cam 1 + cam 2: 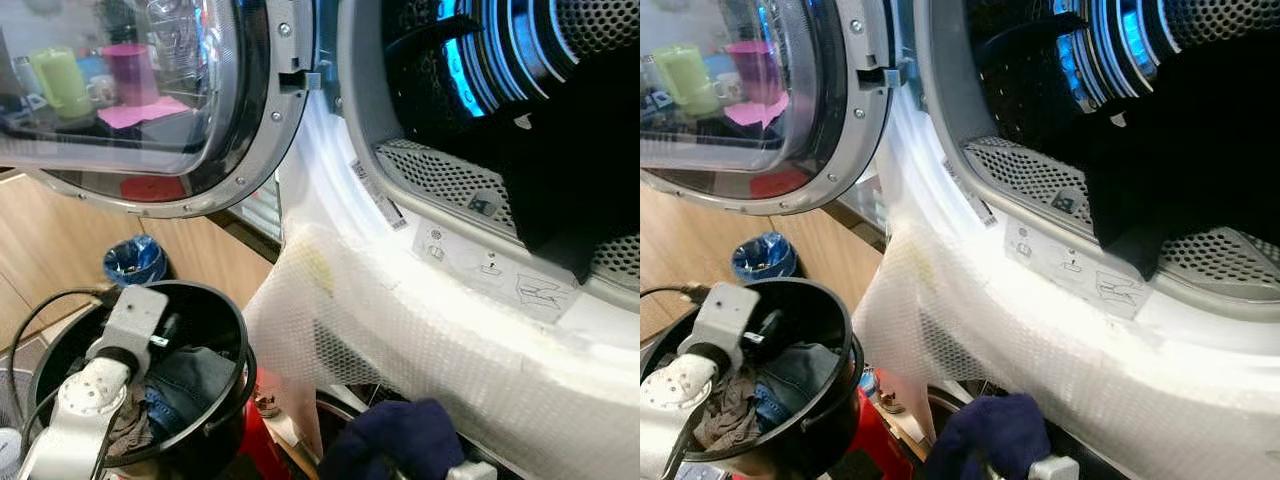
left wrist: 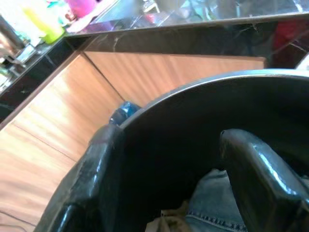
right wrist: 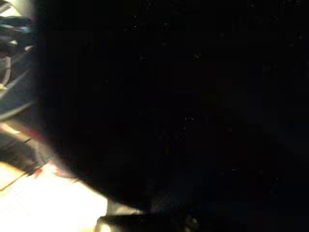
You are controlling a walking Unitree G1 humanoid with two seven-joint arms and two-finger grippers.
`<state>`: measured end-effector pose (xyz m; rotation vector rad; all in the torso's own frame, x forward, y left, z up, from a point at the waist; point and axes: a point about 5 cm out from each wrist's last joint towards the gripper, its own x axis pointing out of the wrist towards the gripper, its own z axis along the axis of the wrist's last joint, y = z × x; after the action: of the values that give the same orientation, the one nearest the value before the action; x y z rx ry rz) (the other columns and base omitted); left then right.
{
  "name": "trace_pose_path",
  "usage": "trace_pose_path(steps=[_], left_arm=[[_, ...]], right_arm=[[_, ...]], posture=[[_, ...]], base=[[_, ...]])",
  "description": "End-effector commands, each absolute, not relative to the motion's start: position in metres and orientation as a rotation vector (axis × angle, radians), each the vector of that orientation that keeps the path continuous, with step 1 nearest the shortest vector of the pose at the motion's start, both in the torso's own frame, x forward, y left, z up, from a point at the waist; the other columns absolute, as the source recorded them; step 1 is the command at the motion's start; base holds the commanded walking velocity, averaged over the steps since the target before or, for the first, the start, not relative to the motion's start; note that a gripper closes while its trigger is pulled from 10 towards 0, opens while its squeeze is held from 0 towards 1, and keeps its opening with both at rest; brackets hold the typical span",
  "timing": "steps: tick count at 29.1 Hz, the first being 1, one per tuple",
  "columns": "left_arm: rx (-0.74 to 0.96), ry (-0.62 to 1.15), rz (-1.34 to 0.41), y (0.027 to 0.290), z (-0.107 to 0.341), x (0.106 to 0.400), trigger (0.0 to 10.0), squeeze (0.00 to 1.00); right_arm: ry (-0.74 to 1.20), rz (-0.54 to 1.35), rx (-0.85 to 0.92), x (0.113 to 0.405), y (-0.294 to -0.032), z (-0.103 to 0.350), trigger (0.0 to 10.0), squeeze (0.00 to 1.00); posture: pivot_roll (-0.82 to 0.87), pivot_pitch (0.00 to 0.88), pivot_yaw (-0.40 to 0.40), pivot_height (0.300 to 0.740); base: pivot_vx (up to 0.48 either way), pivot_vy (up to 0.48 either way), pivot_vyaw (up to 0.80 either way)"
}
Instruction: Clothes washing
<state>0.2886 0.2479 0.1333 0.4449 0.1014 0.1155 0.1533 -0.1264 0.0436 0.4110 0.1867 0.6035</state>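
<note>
The washing machine drum (image 1: 480, 90) stands open with a black garment (image 1: 560, 170) lying inside. A sheet of clear bubble wrap drapes over the drum's lower rim and hangs down its front. At lower left is a black bucket (image 1: 215, 300) with jeans (image 1: 190, 375) and a brown cloth in it. My left gripper (image 2: 169, 137) is open and is in the bucket's mouth. Below the bubble wrap, my right gripper (image 1: 1025, 465) is shut on a bunched navy garment (image 1: 395, 440), which darkens the right wrist view.
The round glass door (image 1: 150, 100) is swung open to the left, above the bucket. A blue bag (image 1: 133, 260) lies on the floor by wooden cabinet fronts (image 1: 50, 250). Something red (image 1: 262, 440) sits beside the bucket. Black cables loop around my left arm.
</note>
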Motion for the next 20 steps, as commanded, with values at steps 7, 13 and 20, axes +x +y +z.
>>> trace_pose_path(steps=[7, 13, 20], left_arm=[[0.459, 0.016, 0.100, 0.234, 0.137, 0.303, 10.0, 0.00], [0.453, 0.008, 0.097, 0.230, 0.131, 0.308, 10.0, 0.00], [0.441, 0.019, 0.090, 0.224, 0.123, 0.312, 10.0, 0.00]], right_arm=[[-0.401, 0.872, 0.516, 0.164, -0.128, 0.201, 0.0, 0.00], [-0.782, 1.011, 0.528, 0.167, -0.141, 0.299, 0.0, 0.00], [-0.941, 1.111, 0.461, 0.192, -0.150, 0.377, 0.0, 0.00]], posture=[[0.18, 0.094, -0.028, 0.740], [0.17, 0.083, -0.030, 0.740], [0.13, 0.076, -0.036, 0.740]], base=[[0.000, 0.000, 0.00], [0.000, 0.000, 0.00], [0.000, 0.000, 0.00]])
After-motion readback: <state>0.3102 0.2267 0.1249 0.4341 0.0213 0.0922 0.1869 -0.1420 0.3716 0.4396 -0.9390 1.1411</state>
